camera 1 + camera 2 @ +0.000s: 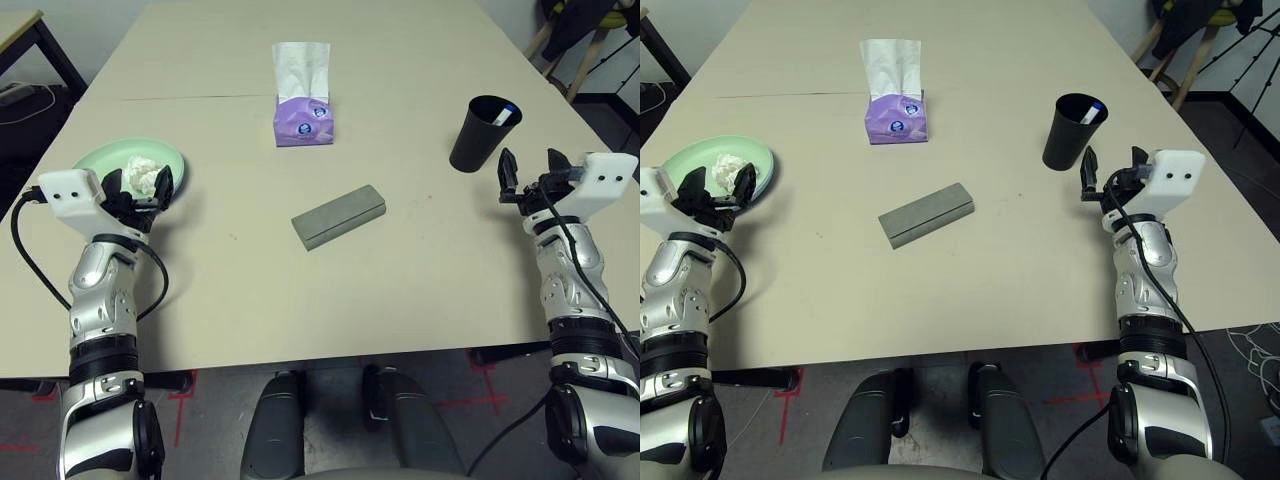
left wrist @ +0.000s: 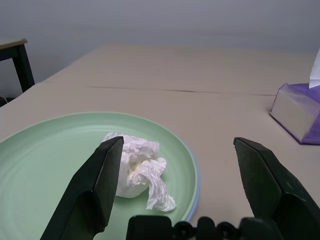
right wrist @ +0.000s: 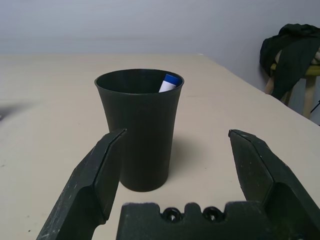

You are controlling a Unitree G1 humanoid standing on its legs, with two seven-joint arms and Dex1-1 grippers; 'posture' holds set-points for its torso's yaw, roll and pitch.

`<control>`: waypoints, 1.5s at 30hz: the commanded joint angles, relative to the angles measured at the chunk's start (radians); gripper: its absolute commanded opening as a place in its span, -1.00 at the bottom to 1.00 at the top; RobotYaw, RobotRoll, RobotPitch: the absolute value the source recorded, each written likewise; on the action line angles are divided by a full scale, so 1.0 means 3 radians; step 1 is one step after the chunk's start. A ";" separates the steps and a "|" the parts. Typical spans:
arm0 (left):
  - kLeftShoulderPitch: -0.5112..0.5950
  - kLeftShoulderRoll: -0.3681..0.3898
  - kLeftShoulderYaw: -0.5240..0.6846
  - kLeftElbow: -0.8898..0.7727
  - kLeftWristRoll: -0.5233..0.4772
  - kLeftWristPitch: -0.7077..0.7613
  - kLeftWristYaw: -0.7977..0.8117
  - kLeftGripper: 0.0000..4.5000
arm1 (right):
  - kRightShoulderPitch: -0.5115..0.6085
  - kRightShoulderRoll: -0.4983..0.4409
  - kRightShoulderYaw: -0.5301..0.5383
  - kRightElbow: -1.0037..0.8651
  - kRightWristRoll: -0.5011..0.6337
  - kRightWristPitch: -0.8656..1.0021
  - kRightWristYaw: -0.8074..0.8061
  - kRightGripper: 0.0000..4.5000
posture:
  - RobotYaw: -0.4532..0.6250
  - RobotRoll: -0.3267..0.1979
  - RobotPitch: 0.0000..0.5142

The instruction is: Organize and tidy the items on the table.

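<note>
Tissue wad [image 2: 134,170] on plate [image 2: 45,165]; pen [image 3: 170,82] in cup [image 3: 140,135]

Beige table [image 1: 420,280], green plate [image 1: 100,160], tissue box [image 1: 302,120], grey case [image 1: 339,215], black cup [image 1: 480,135]

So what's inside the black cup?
A white pen with a blue cap pokes up just above the rim of the black cup, leaning against the wall. The cup's dark sides cover the rest of the pen and hide anything else lower down.

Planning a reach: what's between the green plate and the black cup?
The grey case lies between plate and cup, seen from the head views.
</note>
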 commanded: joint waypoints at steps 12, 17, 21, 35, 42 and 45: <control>0.0064 0.0025 0.0074 -0.0027 -0.0031 0.0025 0.0053 1.00 | -0.0139 -0.0055 0.0006 0.0142 -0.0013 -0.0053 0.0122 0.98 | 0.01 0.25 -0.47; 0.0072 0.0015 0.0061 0.0002 -0.0010 0.0014 0.0059 1.00 | -0.0131 -0.0041 0.0009 0.0139 -0.0026 -0.0062 0.0105 0.98 | 0.01 0.25 -0.50; 0.0079 0.0022 0.0050 0.0026 0.0010 0.0002 0.0051 1.00 | -0.0097 -0.0037 0.0017 0.0118 -0.0041 -0.0057 0.0092 0.98 | 0.00 0.25 -0.50; 0.0020 0.0028 -0.0009 0.0038 0.0046 -0.0023 0.0020 1.00 | -0.0118 -0.0037 0.0023 0.0167 -0.0072 -0.0073 0.0057 0.98 | 0.00 0.25 -0.61; 0.0033 0.0040 -0.0022 0.0022 0.0049 -0.0002 0.0001 1.00 | -0.0115 -0.0047 0.0034 0.0188 -0.0082 -0.0048 0.0088 0.98 | 0.00 0.25 -0.58; 0.0051 0.0032 -0.0027 0.0008 0.0049 0.0006 -0.0001 1.00 | -0.0116 -0.0052 0.0044 0.0193 -0.0083 -0.0011 0.0095 0.98 | 0.00 0.25 -0.57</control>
